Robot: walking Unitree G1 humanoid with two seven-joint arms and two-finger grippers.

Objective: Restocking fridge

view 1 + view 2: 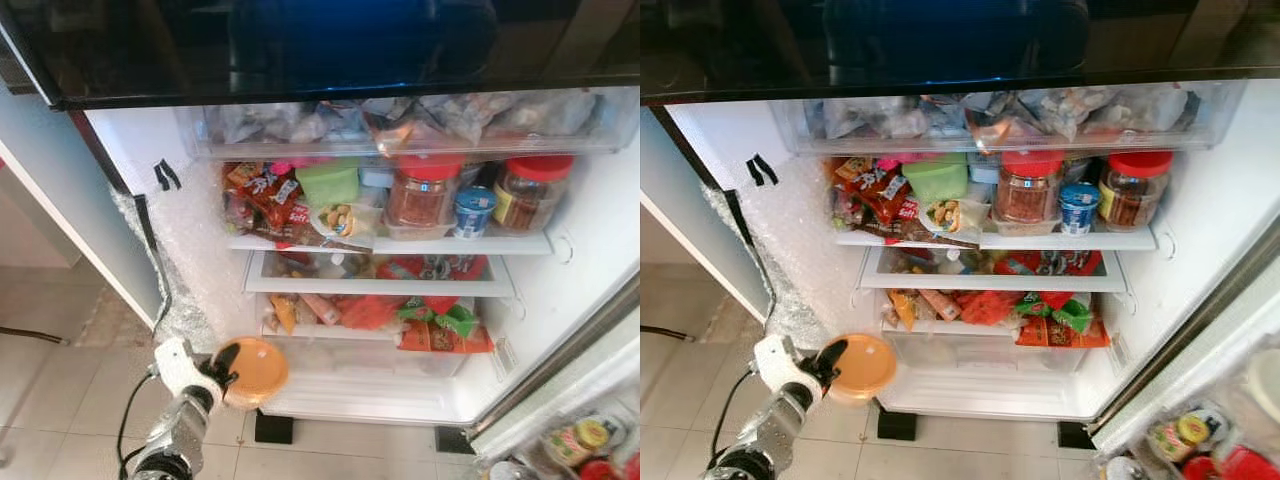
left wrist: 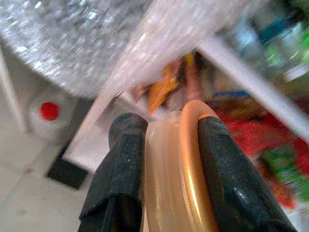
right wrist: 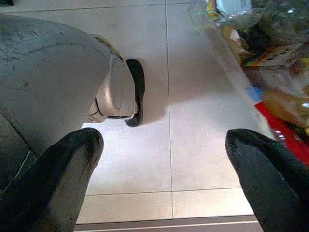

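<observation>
Two black fingers of the left gripper (image 1: pixel 226 378) pinched an orange-lidded container (image 1: pixel 254 372), one finger (image 2: pixel 120 164) against its pale base and the other against the lid rim, so the round tub was held roughly upright with its lid facing up. It hung low at the left front corner of the open fridge (image 1: pixel 560 280), just outside the bottom drawer (image 1: pixel 370 355) and below the lower shelf (image 1: pixel 380 285). The shelves lay ahead and up to the right of the tub, and all looked crowded with packets and jars, so I judged the move would turn on finding a gap before pushing it in. The left arm reached forward from low on the left, wrist angled up toward the fridge, and was plainly the nearer one. The right gripper (image 3: pixel 164 164) hung idle over the tiled floor (image 3: pixel 193 121), its fingers spread wide and holding nothing.
</observation>
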